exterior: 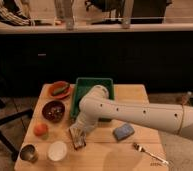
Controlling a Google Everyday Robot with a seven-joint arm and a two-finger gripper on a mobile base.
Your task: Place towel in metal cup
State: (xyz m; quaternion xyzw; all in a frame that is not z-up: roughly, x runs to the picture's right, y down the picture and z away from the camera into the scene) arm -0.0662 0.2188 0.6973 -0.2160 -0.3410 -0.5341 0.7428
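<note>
Gripper (80, 129): it sits at the low end of the arm (135, 115), over the left middle of the table (105, 157) and just above a striped packet (78, 139). Its jaws are closed down tight.
Towel: you cannot see it here. If it is carried, it is tucked under the wrist, so do not take the hold for granted.
Metal cup (28, 152): it stands upright at the near left corner as the camera sees it, well apart from the gripper.
Path: your way runs over the white cup (57, 150), which is just beside the metal one, and the orange (40, 129) stands just behind them. Travel high enough to clear both.
Aim: centre over the steel rim, not the wider white one, before you lower.
Release: the mouth looks narrow. Go low before you let go, so the cloth falls inside and neither drapes over the rim nor tips the cup.
</note>
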